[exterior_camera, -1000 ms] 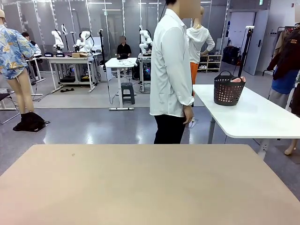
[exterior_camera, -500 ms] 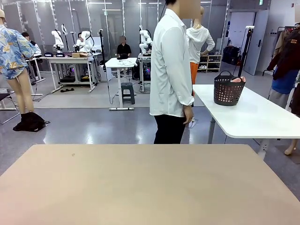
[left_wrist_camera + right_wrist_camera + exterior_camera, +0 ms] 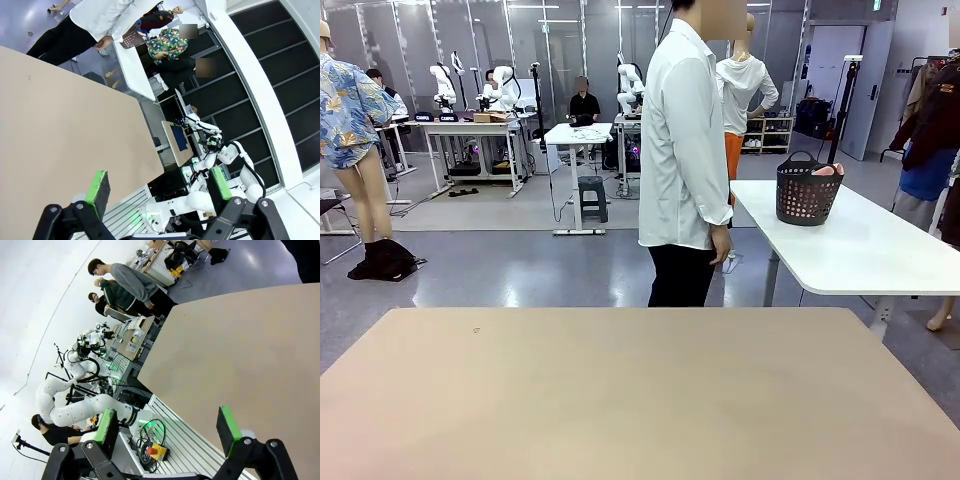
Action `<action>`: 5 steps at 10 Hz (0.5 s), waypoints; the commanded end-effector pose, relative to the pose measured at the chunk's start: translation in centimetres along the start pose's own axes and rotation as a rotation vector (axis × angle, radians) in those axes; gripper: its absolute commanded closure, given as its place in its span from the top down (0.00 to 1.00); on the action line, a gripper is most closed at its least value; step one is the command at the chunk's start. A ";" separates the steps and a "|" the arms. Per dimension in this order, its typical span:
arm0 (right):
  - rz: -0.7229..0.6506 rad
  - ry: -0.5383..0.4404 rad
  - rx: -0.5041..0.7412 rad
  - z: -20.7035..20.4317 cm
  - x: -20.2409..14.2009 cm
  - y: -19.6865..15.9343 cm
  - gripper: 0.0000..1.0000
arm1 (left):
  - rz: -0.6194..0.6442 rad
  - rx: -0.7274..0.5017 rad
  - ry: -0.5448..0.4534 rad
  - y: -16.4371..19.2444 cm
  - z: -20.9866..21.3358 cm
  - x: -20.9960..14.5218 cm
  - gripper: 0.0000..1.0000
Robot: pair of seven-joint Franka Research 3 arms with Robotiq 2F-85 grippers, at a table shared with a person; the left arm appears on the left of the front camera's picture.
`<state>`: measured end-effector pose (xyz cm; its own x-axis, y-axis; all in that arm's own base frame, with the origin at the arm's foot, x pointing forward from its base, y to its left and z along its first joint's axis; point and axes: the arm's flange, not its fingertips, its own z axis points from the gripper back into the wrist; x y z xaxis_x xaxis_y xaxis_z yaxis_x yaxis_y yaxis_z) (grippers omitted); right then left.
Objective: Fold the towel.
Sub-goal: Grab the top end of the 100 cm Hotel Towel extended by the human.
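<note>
Standing wide apart and empty, left gripper (image 3: 159, 185) and right gripper (image 3: 167, 426) have nothing to fold yet: the towel (image 3: 828, 170) lies in the basket (image 3: 805, 198) on the far table (image 3: 860, 255), so the person (image 3: 685, 150) probably must bring it

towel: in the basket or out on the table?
In the basket: the towel shows as a pink bunch at the rim of the black basket on the white side table. Folded or not: cannot tell.
</note>
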<state>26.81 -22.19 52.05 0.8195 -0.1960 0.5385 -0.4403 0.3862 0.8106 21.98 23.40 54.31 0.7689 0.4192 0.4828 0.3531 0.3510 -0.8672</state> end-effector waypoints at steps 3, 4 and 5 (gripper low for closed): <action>0.023 -0.010 0.014 0.0 0.3 0.0 1.00 | -0.025 -0.020 -0.005 0.0 0.1 0.3 1.00; 0.023 -0.010 0.014 0.0 0.3 0.0 1.00 | -0.025 -0.020 -0.005 0.0 0.1 0.3 1.00; 0.023 -0.010 0.014 0.0 0.3 0.0 1.00 | -0.025 -0.020 -0.005 0.0 0.1 0.3 1.00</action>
<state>26.82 -22.15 52.07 0.8198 -0.1949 0.5385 -0.4408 0.3856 0.8106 21.95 23.41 54.32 0.7687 0.4188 0.4835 0.3539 0.3512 -0.8669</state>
